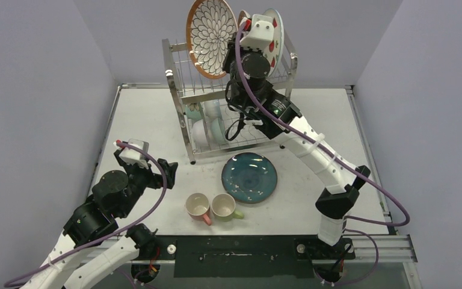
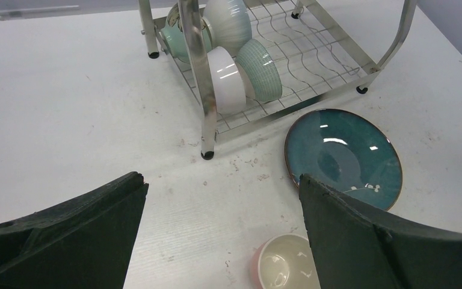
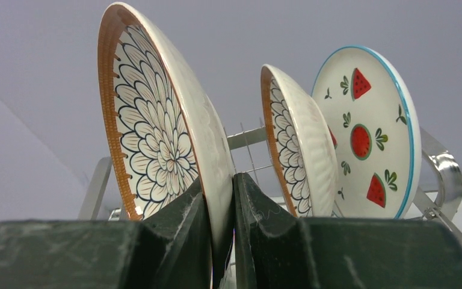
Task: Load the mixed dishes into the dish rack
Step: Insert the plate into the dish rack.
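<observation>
The steel dish rack (image 1: 175, 96) stands at the back of the table. My right gripper (image 3: 222, 198) is shut on the lower rim of a brown-rimmed petal plate (image 3: 150, 120), which stands upright over the rack's top tier (image 1: 212, 37). Behind it a second petal plate (image 3: 298, 138) and a red-fruit plate (image 3: 367, 138) stand upright in the slots. Mint-green and white bowls (image 2: 234, 60) lie in the lower tier. A teal plate (image 1: 249, 177), a pink mug (image 1: 198, 206) and a green mug (image 1: 224, 206) rest on the table. My left gripper (image 2: 219, 180) hangs open above the table, left of the pink mug (image 2: 283, 262).
The right arm (image 1: 313, 150) stretches from the near right edge across the table right of the teal plate (image 2: 344, 158) to the rack. The rack's front leg (image 2: 207, 154) stands ahead of my left gripper. Grey walls close in the table on three sides.
</observation>
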Robot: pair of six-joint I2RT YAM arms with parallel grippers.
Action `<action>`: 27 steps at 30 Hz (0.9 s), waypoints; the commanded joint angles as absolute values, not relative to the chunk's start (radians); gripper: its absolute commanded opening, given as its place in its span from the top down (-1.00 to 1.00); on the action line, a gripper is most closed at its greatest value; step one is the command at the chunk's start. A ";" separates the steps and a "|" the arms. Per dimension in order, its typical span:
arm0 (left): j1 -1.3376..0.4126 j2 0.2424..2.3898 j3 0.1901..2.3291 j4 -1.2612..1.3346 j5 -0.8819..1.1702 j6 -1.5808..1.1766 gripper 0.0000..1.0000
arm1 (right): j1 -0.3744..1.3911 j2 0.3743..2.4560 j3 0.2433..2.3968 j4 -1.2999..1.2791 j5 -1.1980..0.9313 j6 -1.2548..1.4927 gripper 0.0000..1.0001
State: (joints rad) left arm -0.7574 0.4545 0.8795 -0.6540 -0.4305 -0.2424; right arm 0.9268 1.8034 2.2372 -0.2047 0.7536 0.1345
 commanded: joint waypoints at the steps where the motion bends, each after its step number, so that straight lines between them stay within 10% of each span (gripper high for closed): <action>1: -0.733 0.456 0.879 -0.639 -0.399 -0.244 -0.94 | 0.937 1.813 2.341 0.119 0.874 0.043 1.00; 27: -0.574 0.494 0.865 -0.609 -0.243 -0.252 -0.94 | 0.938 2.082 2.517 0.377 1.031 -0.398 1.00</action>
State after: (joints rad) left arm -0.5930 0.4877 0.8623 -0.6510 -0.2916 -0.2504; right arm 0.9314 2.1170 2.4226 0.1776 1.0550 -0.3408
